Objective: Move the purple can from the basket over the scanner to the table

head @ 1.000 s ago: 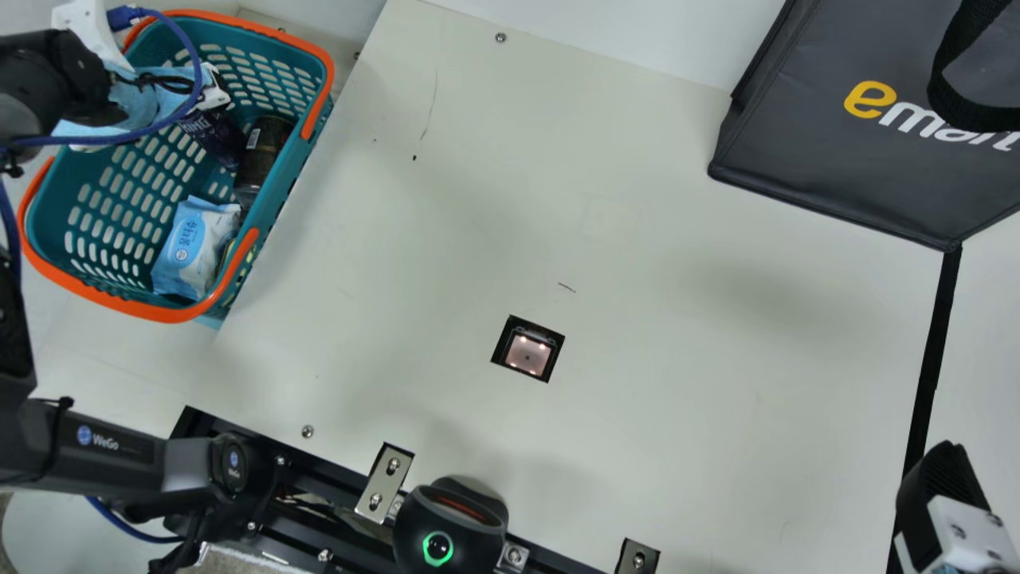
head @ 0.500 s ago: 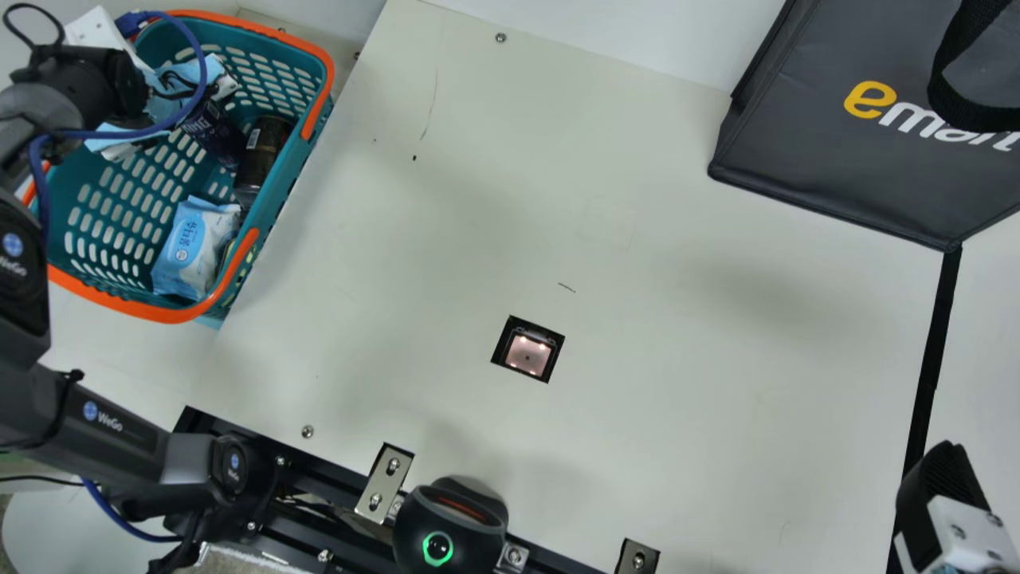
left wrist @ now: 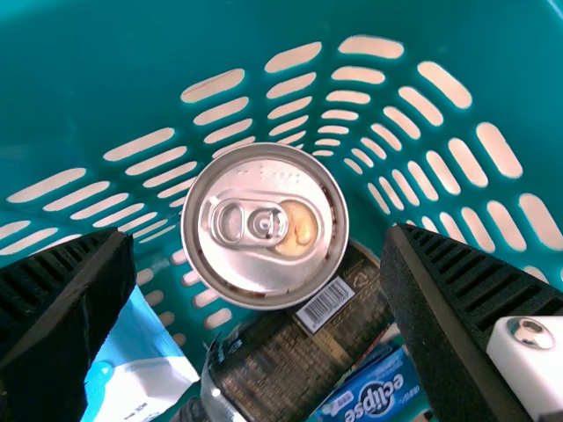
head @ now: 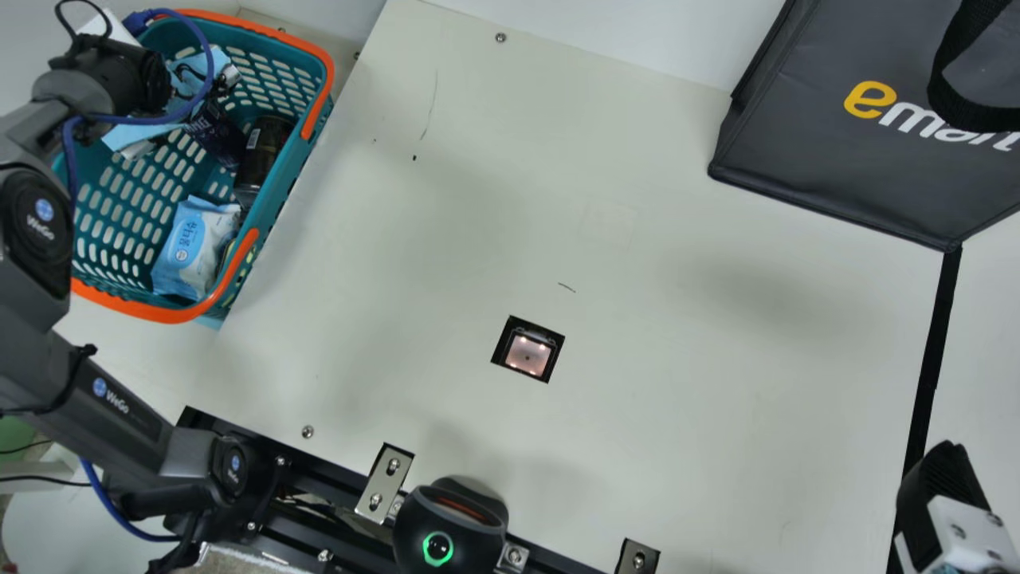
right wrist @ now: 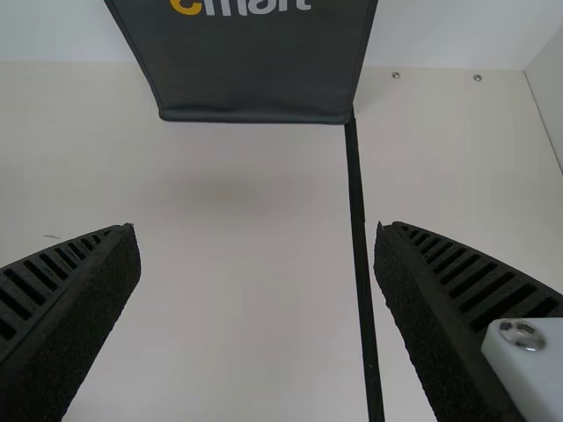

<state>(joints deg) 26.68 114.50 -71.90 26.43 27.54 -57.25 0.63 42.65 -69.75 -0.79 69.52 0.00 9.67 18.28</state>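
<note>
My left gripper [head: 195, 70] is over the teal basket [head: 307, 159], its pale blue body partly behind the wrist and cable. Just below it leans the dark purple can [head: 217, 137]. From the left wrist, the silver top of the can [left wrist: 264, 226] lies between and beyond the parted fingers of my left gripper [left wrist: 259, 236], which hold nothing; most of the can's side is hidden. The lit scanner window [head: 528, 354] is set into the cream table [head: 677, 359]. At the table's near right, my right gripper [head: 942, 498] stays over bare surface; its wrist view shows the right gripper [right wrist: 257, 230] open, without any object.
A dark brown container [head: 261, 155] lies beside the can, with a blue-white packet [head: 195, 247] and a blue box [left wrist: 378, 391] in the same basket. The black bag [head: 861, 159] stands at the far right, and a rounded black device [head: 450, 522] at the near edge.
My left wrist and gripper have shifted to the right over the basket, the left arm swinging along. The right arm and the things in the basket have kept their places.
</note>
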